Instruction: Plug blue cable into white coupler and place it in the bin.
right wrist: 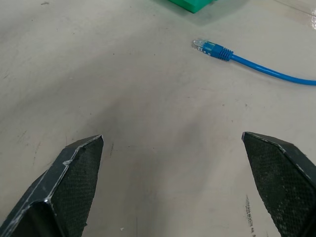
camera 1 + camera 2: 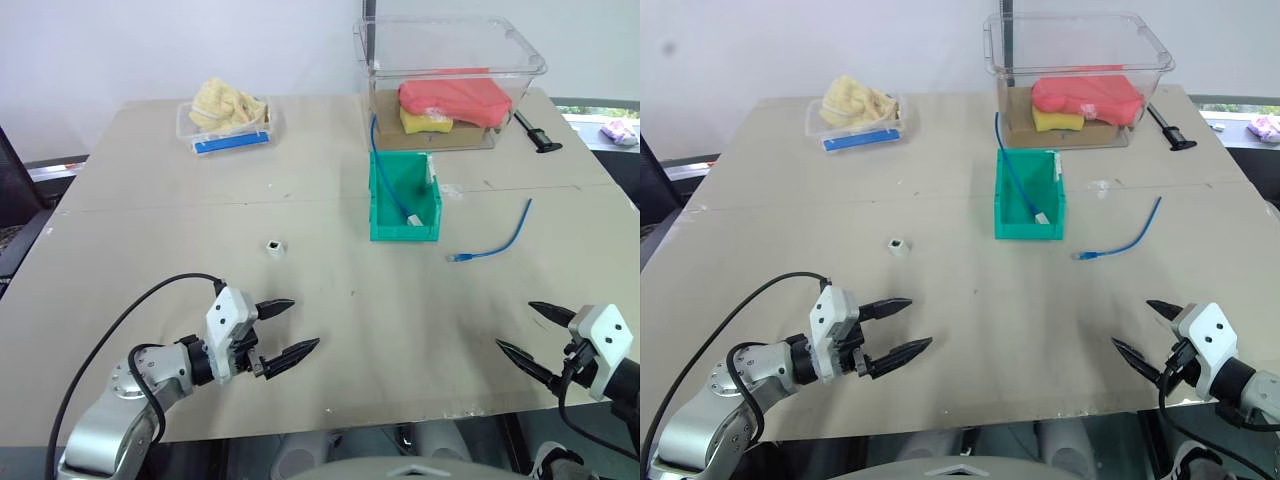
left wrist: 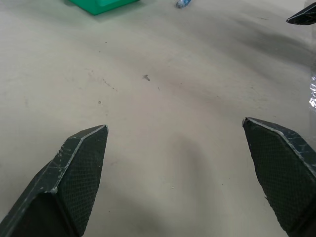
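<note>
Both pincers, left pincer (image 2: 283, 327) lower left and right pincer (image 2: 535, 333) lower right, gape wide and empty over the table (image 2: 350, 320). Nothing is started: cable (image 2: 494, 240) right of centre, coupler (image 2: 275, 247) left of centre, bin (image 2: 402, 196) between. Next comes one grasp each.

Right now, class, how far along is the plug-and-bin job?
Nothing is done: the cable lies loose on the table, apart from the coupler. Both grippers, left and right, are open and empty. Left: pick up, plug, place in the bin.
</note>
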You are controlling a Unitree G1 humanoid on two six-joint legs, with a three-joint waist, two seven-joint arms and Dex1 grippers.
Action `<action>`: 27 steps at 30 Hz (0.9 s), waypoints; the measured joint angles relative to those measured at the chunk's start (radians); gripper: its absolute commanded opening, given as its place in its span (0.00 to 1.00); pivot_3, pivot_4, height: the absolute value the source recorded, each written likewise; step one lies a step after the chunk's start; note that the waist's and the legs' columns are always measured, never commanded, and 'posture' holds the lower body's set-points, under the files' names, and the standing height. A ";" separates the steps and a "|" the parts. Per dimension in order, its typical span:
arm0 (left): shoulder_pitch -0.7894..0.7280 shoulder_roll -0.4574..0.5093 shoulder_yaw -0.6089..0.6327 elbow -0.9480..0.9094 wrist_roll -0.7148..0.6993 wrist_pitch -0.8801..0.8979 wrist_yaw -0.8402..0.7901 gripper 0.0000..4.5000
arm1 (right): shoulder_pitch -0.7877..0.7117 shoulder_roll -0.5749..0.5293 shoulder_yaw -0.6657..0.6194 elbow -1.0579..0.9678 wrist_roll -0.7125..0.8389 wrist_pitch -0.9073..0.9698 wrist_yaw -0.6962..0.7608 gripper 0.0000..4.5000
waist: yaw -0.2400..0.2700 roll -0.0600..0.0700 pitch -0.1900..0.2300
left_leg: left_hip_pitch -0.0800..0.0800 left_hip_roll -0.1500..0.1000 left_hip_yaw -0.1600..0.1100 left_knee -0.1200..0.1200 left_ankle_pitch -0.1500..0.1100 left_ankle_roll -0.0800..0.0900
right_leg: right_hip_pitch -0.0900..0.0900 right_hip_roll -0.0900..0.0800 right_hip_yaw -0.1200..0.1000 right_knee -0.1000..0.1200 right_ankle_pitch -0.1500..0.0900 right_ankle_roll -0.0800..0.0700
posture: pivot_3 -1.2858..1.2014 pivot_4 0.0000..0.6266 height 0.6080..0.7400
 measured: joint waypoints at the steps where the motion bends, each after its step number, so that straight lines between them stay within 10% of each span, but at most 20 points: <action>1: 0.000 0.000 0.000 0.000 0.000 0.000 0.000 0.99 | 0.000 0.000 0.000 0.000 0.000 0.000 0.000 0.99 | 0.000 0.000 0.000 | 0.000 0.000 0.000 0.000 0.000 0.000 | 0.000 0.000 0.000 0.000 0.000 0.000 | 0.52 0.24 1.00; 13: -0.137 0.029 -0.041 -0.029 -0.054 0.070 -0.020 0.99 | -0.377 -0.194 0.154 0.132 -0.071 0.109 0.024 0.99 | -0.004 0.000 0.002 | 0.000 0.000 0.003 0.000 0.000 0.000 | 0.000 0.001 0.000 -0.003 0.002 -0.004 | 0.52 0.24 1.00; 18: -0.151 0.041 -0.064 -0.064 -0.051 0.059 -0.037 1.00 | -0.669 -0.266 0.332 0.333 -0.105 0.123 0.162 0.49 | -0.007 0.000 0.004 | -0.001 0.001 0.005 0.000 0.000 0.000 | 0.002 0.002 -0.002 -0.007 0.003 -0.005 | 0.52 0.24 1.00; 27: -0.164 0.039 -0.088 -0.143 -0.056 0.091 0.015 1.00 | -1.050 -0.195 0.615 0.753 -0.301 0.010 0.301 0.49 | -0.012 0.000 0.006 | -0.003 0.002 0.006 -0.001 0.000 0.000 | 0.000 0.003 -0.001 -0.008 0.007 -0.003 | 0.52 0.24 1.00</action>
